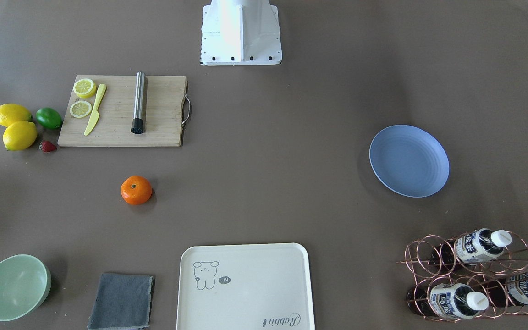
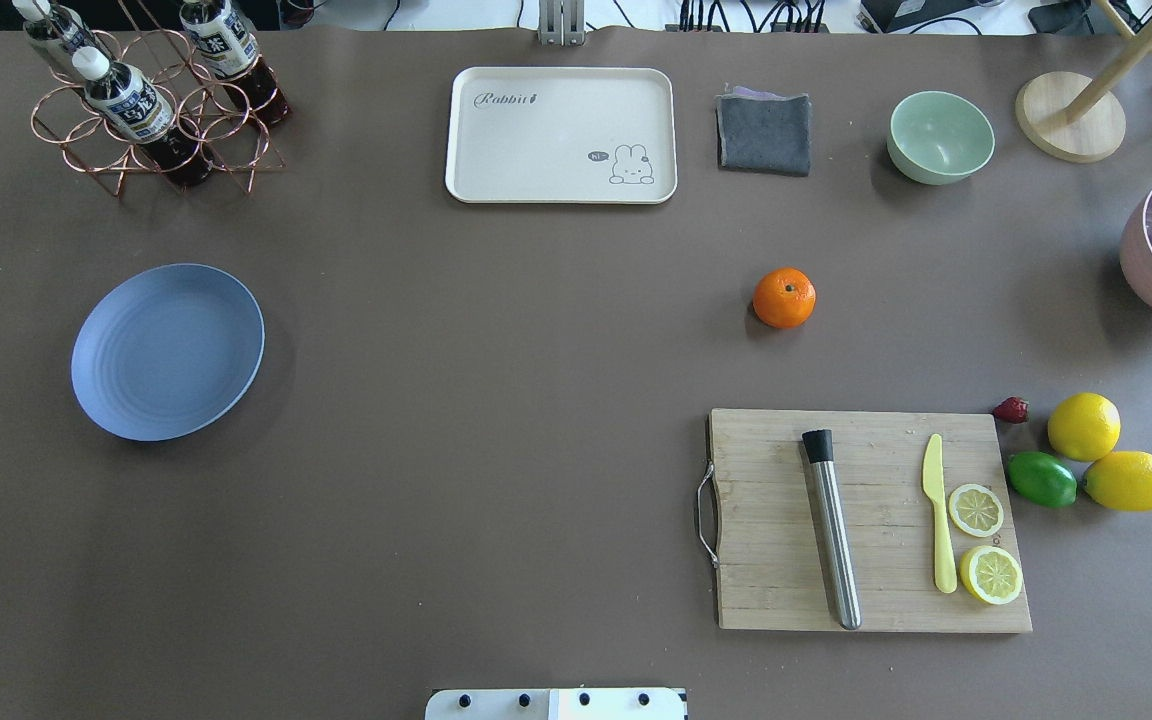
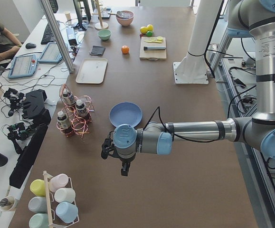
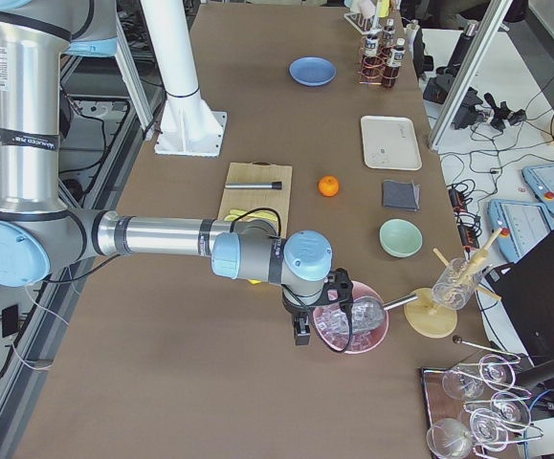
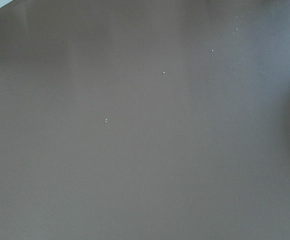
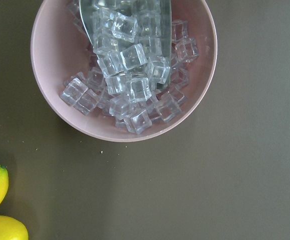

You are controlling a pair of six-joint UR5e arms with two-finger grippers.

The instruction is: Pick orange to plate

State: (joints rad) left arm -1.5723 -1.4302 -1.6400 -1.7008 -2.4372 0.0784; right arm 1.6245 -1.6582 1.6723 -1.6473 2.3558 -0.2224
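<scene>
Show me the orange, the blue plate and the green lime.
Small round bright-orange orange [image 2: 784,298], overhead view, middle of fruit.
Round flat periwinkle-blue plate [image 2: 168,352], overhead view, bare centre.
Oval green lime [image 2: 1041,479], overhead view, its middle.

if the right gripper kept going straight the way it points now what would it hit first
Likely the pink bowl of ice cubes: the right gripper points down over its rim. Depth is unclear, so it might just miss and meet the bare table beside it.

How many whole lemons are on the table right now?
2. Both lie beyond the cutting board's handle-free end by the lime: one lemon nearer the strawberry, the other lemon next to it. None seems hidden.
</scene>
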